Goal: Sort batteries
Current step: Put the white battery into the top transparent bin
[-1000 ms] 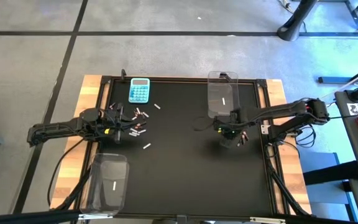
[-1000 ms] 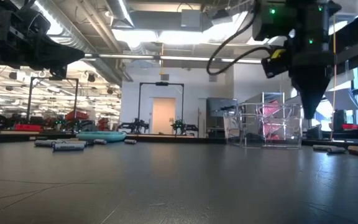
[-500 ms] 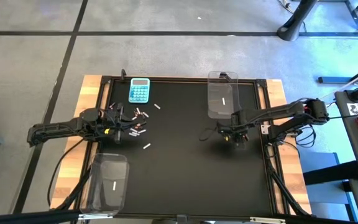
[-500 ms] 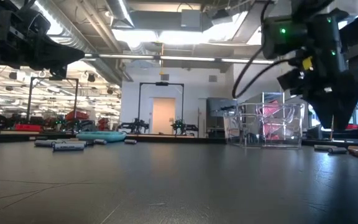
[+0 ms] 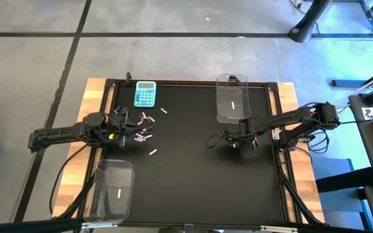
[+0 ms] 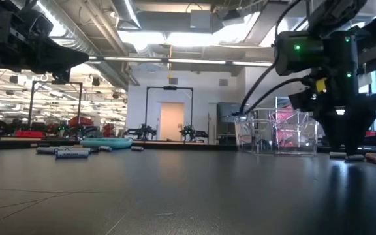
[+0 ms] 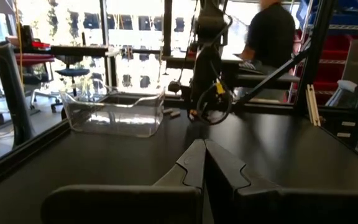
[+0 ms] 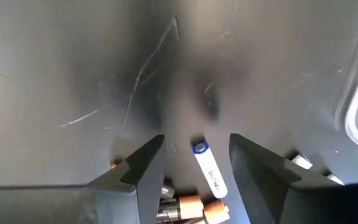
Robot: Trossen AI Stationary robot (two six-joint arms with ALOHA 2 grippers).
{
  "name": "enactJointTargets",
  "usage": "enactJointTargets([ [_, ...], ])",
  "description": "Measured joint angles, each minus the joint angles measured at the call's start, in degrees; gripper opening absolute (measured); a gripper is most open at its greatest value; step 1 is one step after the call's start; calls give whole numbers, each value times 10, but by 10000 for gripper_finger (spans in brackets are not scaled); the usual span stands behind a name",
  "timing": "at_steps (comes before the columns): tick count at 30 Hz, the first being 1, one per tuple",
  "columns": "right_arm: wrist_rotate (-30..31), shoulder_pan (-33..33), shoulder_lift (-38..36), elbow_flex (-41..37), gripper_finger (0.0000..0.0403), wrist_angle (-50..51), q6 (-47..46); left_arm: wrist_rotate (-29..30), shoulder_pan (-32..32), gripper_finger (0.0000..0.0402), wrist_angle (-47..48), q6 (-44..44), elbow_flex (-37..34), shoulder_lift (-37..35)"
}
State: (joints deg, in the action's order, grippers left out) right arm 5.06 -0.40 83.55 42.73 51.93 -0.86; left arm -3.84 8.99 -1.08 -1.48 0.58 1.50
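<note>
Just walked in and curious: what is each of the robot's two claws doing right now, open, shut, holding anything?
Left gripper: jaws shut, empty.
Right gripper: jaws open, astride a white battery on the table, not gripping it.

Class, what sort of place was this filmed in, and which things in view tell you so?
Probably a robotics lab or workshop: exposed ceiling ducts and strip lights overhead, rows of equipment benches behind the table, and a person standing among metal racks.
</note>
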Motion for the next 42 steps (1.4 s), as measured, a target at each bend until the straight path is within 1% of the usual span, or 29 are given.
enactJointTargets([
  [8, 5, 0, 17, -1, 181, 11, 19, 0, 0, 0, 0, 0, 0, 0],
  [11, 5, 0, 40, -3, 168, 26, 31, 0, 0, 0, 0, 0, 0, 0],
  [14, 4, 0, 63, -4, 139, 26, 42, 0, 0, 0, 0, 0, 0, 0],
  [17, 3, 1, 82, -2, 100, 30, 44, 0, 0, 0, 0, 0, 0, 0],
  [23, -10, 1, 85, 13, 19, 27, 43, 0, 0, 0, 0, 0, 0, 0],
  [26, -15, 0, 87, 33, 17, 25, 43, 0, 0, 0, 0, 0, 0, 0],
  [29, -16, 0, 88, 63, 24, -18, 38, 0, 0, 0, 0, 0, 0, 0],
  [36, -41, 0, 85, 135, 15, -68, 40, 0, 0, 0, 0, 0, 0, 0],
  [39, -20, 0, 72, 171, 15, -57, 41, 0, 0, 0, 0, 0, 0, 0],
  [42, 14, -6, 34, 213, 15, -49, 42, 0, 0, 0, 0, 0, 0, 0],
])
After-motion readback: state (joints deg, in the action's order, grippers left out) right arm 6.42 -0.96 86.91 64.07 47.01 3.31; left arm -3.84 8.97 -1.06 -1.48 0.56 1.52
